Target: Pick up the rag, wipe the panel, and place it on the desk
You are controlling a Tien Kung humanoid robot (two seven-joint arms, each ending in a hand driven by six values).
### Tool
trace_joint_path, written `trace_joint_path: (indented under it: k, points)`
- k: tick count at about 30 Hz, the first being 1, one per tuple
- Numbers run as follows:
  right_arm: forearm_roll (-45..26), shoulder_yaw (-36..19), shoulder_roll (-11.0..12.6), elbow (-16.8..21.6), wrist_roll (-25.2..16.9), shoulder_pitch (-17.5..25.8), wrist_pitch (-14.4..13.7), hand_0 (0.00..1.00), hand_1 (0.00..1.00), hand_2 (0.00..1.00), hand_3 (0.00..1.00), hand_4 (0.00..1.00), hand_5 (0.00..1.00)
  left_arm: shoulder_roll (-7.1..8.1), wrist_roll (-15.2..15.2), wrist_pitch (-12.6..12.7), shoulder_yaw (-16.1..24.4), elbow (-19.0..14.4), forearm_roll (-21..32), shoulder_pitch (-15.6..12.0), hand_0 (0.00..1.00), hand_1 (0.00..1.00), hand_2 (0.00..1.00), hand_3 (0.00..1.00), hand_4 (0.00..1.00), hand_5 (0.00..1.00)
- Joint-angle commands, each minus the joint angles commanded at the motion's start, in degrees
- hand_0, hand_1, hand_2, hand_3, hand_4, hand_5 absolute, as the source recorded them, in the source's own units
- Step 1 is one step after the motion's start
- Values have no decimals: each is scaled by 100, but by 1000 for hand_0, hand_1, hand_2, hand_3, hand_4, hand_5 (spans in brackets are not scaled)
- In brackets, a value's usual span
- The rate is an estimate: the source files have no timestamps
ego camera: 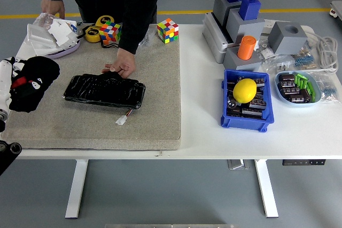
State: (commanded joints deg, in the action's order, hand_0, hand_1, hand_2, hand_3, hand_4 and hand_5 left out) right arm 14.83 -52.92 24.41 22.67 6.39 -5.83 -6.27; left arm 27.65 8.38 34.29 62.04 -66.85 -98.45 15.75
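1. left hand (5,86) comes in at the left edge, white fingers (4,73) clenched on the black rag (33,83). the rag bunches out to the hand's right, over the left end of the mat; whether it touches the mat can't be told.
2. right hand is not in view.
3. the rag sits just left of the panel (105,91) with a gap between, so i judge the pick-up done and the wipe not yet begun.
4. panel is a glossy black slab lying flat on the grey mat (155,78), a small white connector (122,119) trailing off its near right corner.
5. a person's hand (122,68) rests on the panel's far edge, probably to pin it so it won't slide under the wipe.
6. the person's other hand (52,7) is by the tray of white scraps (51,34) at the far left corner.
7. next move, as i judge it: carry the rag right onto the panel top, keeping clear of the person's hand.
8. the mat likely gives grip and padding; the white surface (203,105) beyond it carries the clutter, kept apart from the work: blue bin (246,100) with a yellow lemon (245,90).
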Motion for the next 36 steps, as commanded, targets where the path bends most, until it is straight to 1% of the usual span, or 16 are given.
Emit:
trace_joint_path:
  k: [6,13,21,28,36]
  points:
    - [-11,5,-9,-4,-17,-15,1,724,628,675,614,998,607,-164,6,16,-145,49,51,107,165,84,218,634,575,108]
    - [-25,6,17,-24,-3,-11,19,724,627,675,614,998,606,-285,-10,25,-272,107,135,172,164,84,218,637,575,103]
    - [-25,4,8,-21,-18,-19,16,725,626,674,614,998,607,-276,-29,15,-502,216,242,211,163,83,217,640,576,100]
    - [-33,22,24,-22,-19,-31,18,724,626,675,615,998,608,-311,17,-7,-691,192,247,284,164,83,218,640,576,99]
    - [-48,37,27,-28,-16,-30,34,724,627,675,616,998,607,-313,36,-19,-907,134,253,397,164,84,218,642,577,99]
